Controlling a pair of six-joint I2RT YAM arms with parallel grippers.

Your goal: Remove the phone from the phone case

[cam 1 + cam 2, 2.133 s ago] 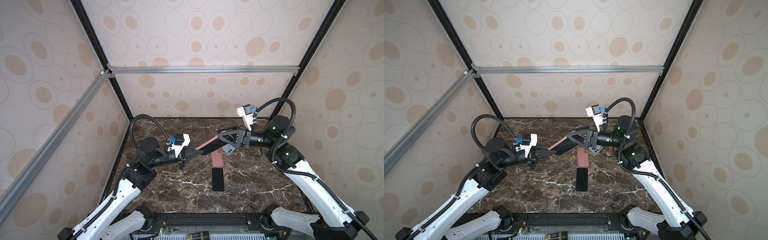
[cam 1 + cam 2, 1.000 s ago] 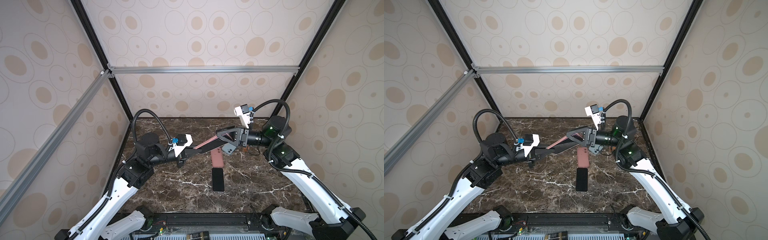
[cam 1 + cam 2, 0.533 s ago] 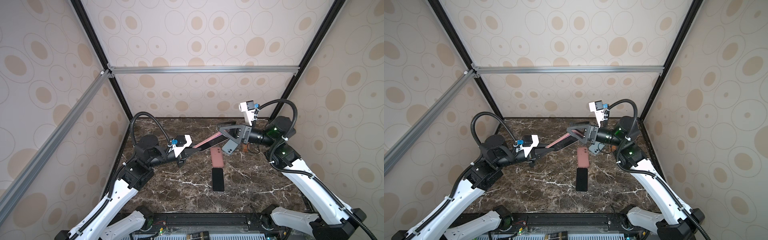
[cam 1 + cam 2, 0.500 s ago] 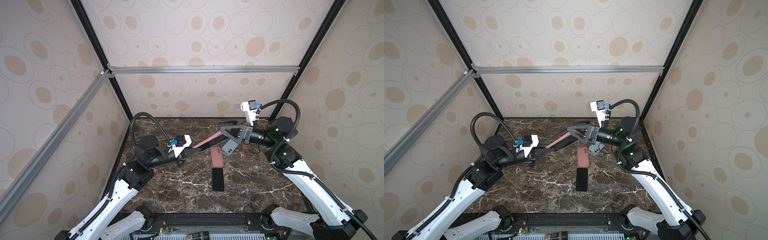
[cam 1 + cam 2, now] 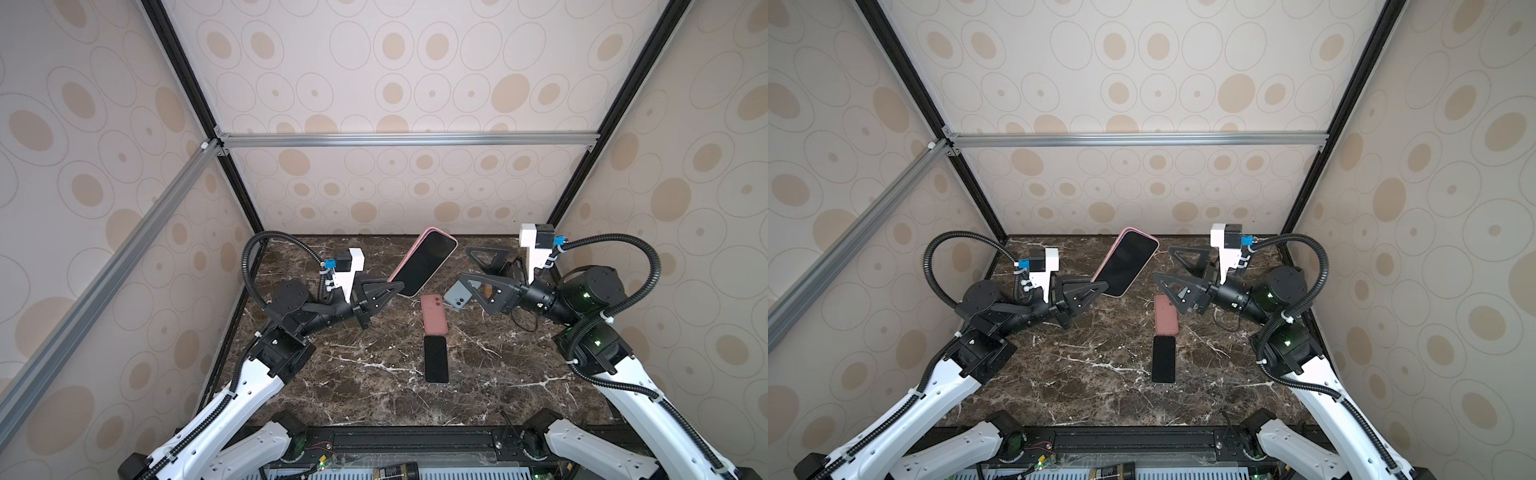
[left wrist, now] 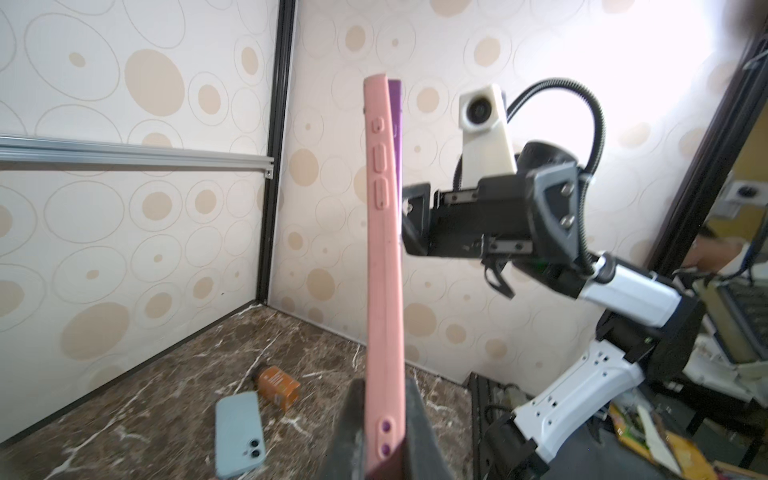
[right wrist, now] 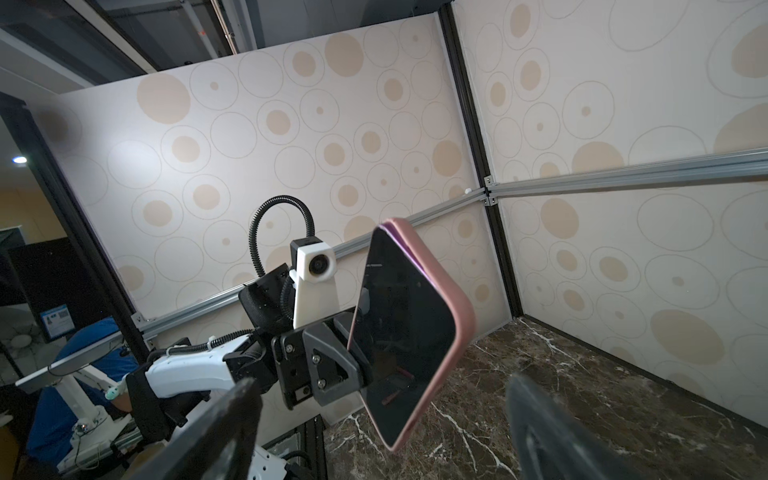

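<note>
Since a second ago, lets go of the purple phone (image 5: 424, 262) with the right tool (image 5: 463, 262) and draws it back toward the right side, well apart from the phone. Leaves that tool spread wide and gripping nothing in both top views (image 5: 1162, 262); shows its two dark fingers (image 7: 216, 432) in the right wrist view with only air between. Hangs it over a grey-blue phone (image 5: 457, 299) and a small orange bottle (image 6: 276, 384), both lying on the marble desk (image 5: 353, 374) near the back.

Rolls the load too: edge-on to the top views then, dark screen turned up toward them now.

Clamps the left tool (image 5: 399, 287) together on the near end of the pink phone case (image 6: 384, 249), one finger on the screen side and one on the back. Holds case and phone clear of the desk, above its back middle, slanting up and away from the tool toward the back wall. Has the phone seated in the case along most of its length; at the far end, shows a purple edge standing a little proud of the pink rim.

Below, on the desk's middle, has a dusky-pink case (image 5: 433, 313) lying back up, contents impossible to tell, and just in front of it, end to end but apart, a black phone (image 5: 436, 359) lying screen up.
</note>
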